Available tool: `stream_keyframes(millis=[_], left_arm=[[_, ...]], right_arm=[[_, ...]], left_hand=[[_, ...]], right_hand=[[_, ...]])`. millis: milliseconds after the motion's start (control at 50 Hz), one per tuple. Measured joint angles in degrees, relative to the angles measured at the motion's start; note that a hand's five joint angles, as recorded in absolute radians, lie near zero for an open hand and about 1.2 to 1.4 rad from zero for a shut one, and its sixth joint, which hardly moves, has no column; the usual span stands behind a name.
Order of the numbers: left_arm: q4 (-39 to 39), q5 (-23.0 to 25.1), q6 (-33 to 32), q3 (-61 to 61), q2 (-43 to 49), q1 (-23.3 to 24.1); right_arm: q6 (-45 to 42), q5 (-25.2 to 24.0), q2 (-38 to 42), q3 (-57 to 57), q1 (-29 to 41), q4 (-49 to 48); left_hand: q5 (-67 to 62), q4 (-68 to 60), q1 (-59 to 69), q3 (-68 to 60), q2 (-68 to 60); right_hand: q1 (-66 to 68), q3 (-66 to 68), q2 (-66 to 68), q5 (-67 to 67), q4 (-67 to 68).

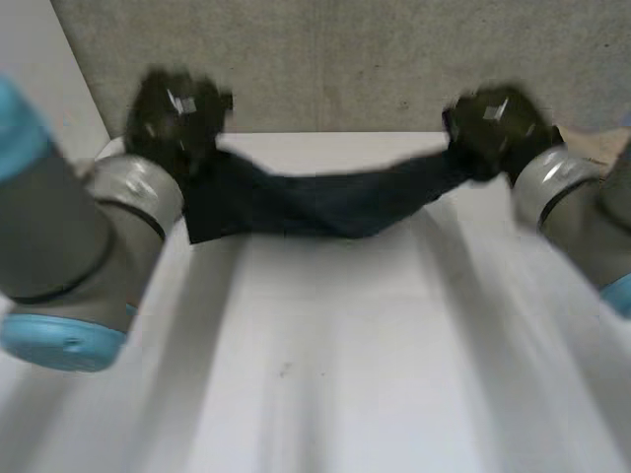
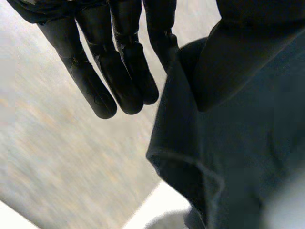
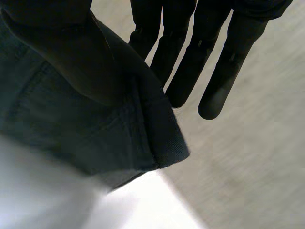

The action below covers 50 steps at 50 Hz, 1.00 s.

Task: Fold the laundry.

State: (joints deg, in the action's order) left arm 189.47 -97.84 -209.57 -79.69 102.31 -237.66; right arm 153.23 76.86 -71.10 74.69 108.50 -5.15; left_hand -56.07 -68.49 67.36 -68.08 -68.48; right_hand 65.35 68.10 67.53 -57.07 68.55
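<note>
The dark navy cloth [image 1: 315,202] hangs stretched between the left hand [image 1: 173,113] and the right hand [image 1: 493,123]. One end is pinched under each thumb, and the middle sags in soft folds. It is bunched narrow at the right hand and drapes wider below the left hand. A stitched hem runs along its edge just beside each hand.

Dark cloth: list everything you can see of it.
The dark cloth is navy, woven-looking, with a stitched hem at its edge. It spans the far part of the white table as a sagging, creased band. The left hand pinches one end between thumb and straight fingers; the right hand pinches the other end likewise.
</note>
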Motion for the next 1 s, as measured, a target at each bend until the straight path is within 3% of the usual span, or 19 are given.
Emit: stream_keyframes(millis=[100,200,440,460,560,600,620,700,820,940,1000], left_arm=[[-1.16,1.53,1.09,4.04,-4.64,0.5],[-3.34,1.97,1.3,8.31,-1.04,-0.33],[-7.76,1.38,2.08,13.99,23.47,-2.43],[-7.83,1.41,2.3,14.03,24.85,-2.46],[-7.98,1.59,3.73,13.93,27.67,-2.37],[-8.01,1.36,4.25,13.77,27.06,-2.35],[-8.04,1.17,4.45,13.64,26.45,-2.36],[-8.26,0.08,4.99,12.31,22.05,-2.79],[-9.71,0.19,5.35,6.88,13.21,-3.87],[-12.56,8.3,5.57,-3.11,6.73,-4.93],[-12.82,11.58,5.55,-5.32,7.41,-5.5]], right_arm=[[2.76,-0.01,-3.61,-6.72,-0.76,1.14],[4.52,0.16,0.55,-12.61,-0.66,3.0],[0.39,3.75,20.57,-16.72,3.36,6.87],[0.11,4.26,21.83,-16.46,3.61,6.2],[-0.05,7.2,25.1,-15.73,4.29,1.68],[0.34,8.49,25.13,-15.68,4.34,-0.17],[0.71,9.22,24.71,-15.67,4.3,-1.08],[2.62,10.36,21.07,-15.28,3.91,-2.28],[4.06,7.99,13.78,-13.25,2.91,4.7],[2.69,1.14,9.22,-9.55,0.8,22.73],[2.48,-0.52,9.3,-7.93,0.33,26.42]], left_hand=[[0.01,-0.19,0.0,0.0,-0.02],[0.01,-0.2,0.0,0.0,-0.02],[0.01,-0.22,0.0,-0.08,-0.03],[0.43,0.28,-0.81,0.43,0.47],[47.19,49.1,-53.1,48.15,49.49],[49.65,51.93,-54.93,50.96,51.5],[53.45,56.94,-56.38,55.98,56.42],[53.45,57.17,-56.38,56.16,56.76],[53.45,57.18,-56.38,56.16,56.76],[50.49,52.64,-51.34,52.59,52.78],[48.8,51.28,-50.16,51.25,51.46]], right_hand=[[0.0,0.0,0.0,-0.47,0.01],[0.0,0.0,0.0,-0.52,0.03],[0.0,0.0,0.0,-0.78,0.08],[-4.66,-5.05,-4.82,4.23,-5.06],[-47.62,-48.72,-49.51,47.95,-47.97],[-52.5,-55.2,-55.11,54.0,-55.19],[-52.69,-56.05,-55.75,54.3,-56.15],[-52.69,-56.12,-55.77,54.3,-56.57],[-52.54,-55.94,-55.57,54.21,-56.49],[-44.28,-46.8,-47.3,45.58,-47.59],[-40.45,-43.28,-43.5,41.92,-44.1]])
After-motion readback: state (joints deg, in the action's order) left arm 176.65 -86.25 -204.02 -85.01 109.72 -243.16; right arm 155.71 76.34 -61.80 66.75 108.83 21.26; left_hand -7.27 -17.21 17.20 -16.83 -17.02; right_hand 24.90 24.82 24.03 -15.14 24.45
